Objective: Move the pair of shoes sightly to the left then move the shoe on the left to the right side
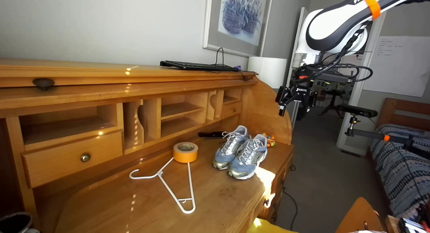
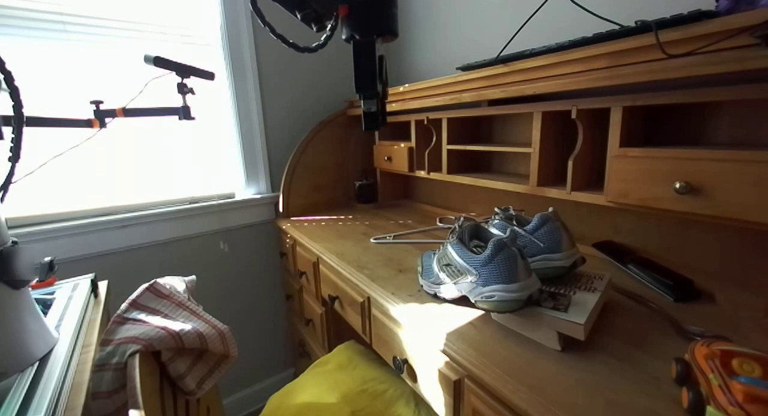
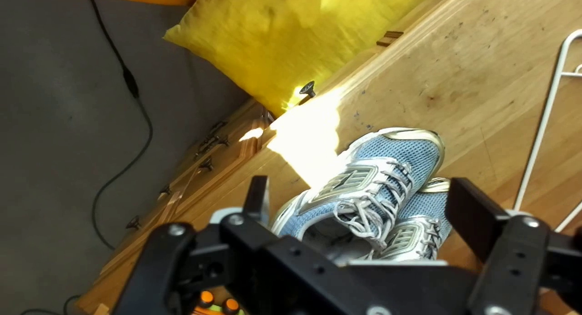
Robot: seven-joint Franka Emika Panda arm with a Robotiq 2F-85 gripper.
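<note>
The claw (image 3: 359, 192) hung in the air, well above the desk (image 1: 134, 209), its fingers (image 3: 473, 210) spread wide apart. In the wrist view both shoes (image 3: 382, 197) showed below, between the fingers and partly hidden by the claw's body. They lay side by side near the desk's front edge, toes toward the hanger (image 1: 191, 182) and heels on a book (image 2: 585, 293); whether they touched could not be told. Sunlight (image 3: 313, 133) struck the desk just beside one shoe. Beyond the heels stood an orange toy (image 2: 729, 374); toward the back lay a black object (image 2: 648, 272), its nature unclear. The tape (image 1: 185, 156) hid one corner of the hanger. Farther out, a keyboard (image 1: 201, 66) lay on the desk's top, and a yellow cushion (image 3: 282, 37) showed below the front edge.
</note>
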